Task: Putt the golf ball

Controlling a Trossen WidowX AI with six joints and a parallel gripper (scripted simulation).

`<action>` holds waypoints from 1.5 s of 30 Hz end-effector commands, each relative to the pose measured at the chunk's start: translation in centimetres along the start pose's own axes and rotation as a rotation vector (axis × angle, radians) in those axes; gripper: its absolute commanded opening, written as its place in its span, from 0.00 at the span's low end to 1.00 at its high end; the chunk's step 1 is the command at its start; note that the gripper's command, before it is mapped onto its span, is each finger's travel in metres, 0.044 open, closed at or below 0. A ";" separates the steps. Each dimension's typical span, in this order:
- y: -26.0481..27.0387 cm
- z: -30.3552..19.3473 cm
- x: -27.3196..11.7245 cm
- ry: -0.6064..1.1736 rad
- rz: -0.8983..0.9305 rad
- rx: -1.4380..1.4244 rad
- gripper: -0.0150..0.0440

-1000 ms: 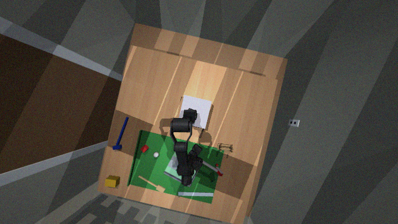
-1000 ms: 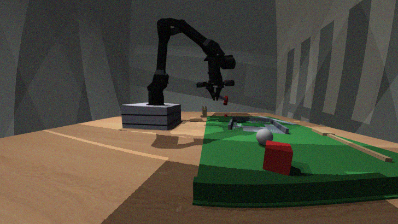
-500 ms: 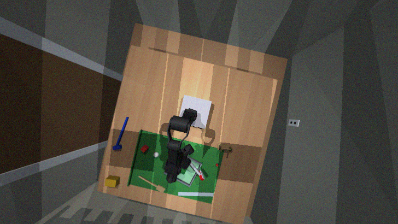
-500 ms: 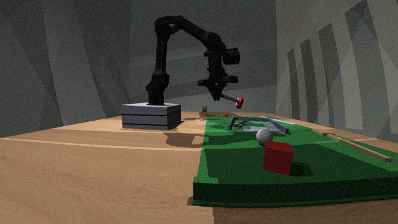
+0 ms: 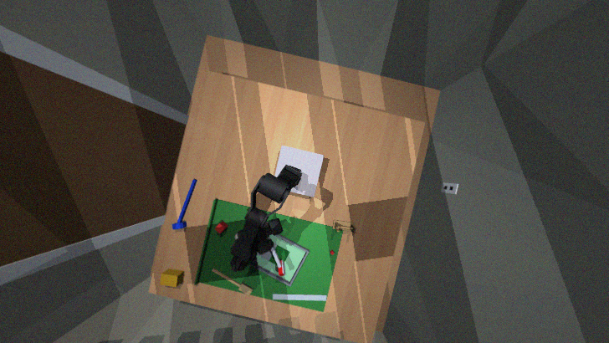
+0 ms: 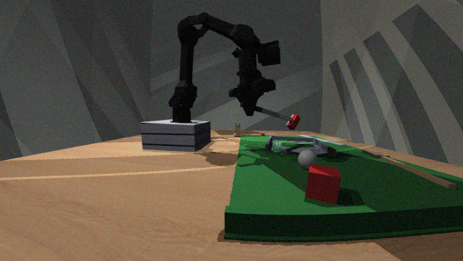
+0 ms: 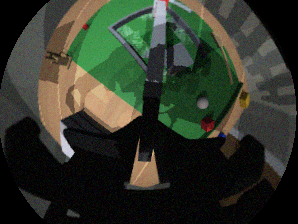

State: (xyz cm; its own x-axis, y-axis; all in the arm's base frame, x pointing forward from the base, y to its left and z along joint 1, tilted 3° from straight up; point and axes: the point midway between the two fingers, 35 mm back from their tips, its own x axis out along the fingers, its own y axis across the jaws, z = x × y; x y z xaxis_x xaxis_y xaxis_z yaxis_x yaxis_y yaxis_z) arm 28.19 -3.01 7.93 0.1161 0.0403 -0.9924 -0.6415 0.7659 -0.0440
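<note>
The red putter (image 6: pixel 293 121) is being squeezed tight in the gripper (image 6: pixel 249 108), high up. It should be going down low, behind the golf ball (image 6: pixel 306 158), at 9 o'clock in the top view.

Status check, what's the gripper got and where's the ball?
Gripper shut on red putter, airborne. Golf ball on turf beside red block. Not yet struck.

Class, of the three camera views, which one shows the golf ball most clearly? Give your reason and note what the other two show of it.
The exterior view: the golf ball sits large and unobstructed on the green mat, just behind the red block. In the wrist view it is only a small white dot. In the top view the arm hides it.
</note>
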 end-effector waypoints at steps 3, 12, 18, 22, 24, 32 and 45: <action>-1.8 -2.3 -0.6 0.011 -0.014 0.114 0.25; -4.3 -6.0 -1.4 0.029 -0.029 0.317 0.25; -5.5 -8.6 -2.0 0.040 -0.038 0.452 0.25; -6.2 -10.4 -2.4 0.047 -0.044 0.543 0.25; -6.5 -11.4 -2.6 0.051 -0.047 0.588 0.25; -7.3 -15.2 -3.4 0.065 -0.059 0.768 0.25; -7.6 -16.5 -1.5 0.069 -0.062 0.824 0.25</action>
State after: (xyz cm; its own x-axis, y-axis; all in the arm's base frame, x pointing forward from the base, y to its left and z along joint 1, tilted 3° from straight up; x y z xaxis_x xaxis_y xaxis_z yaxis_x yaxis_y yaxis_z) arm 20.33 -19.48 9.08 0.0710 -0.0395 -0.9967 0.1206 0.9922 -0.0307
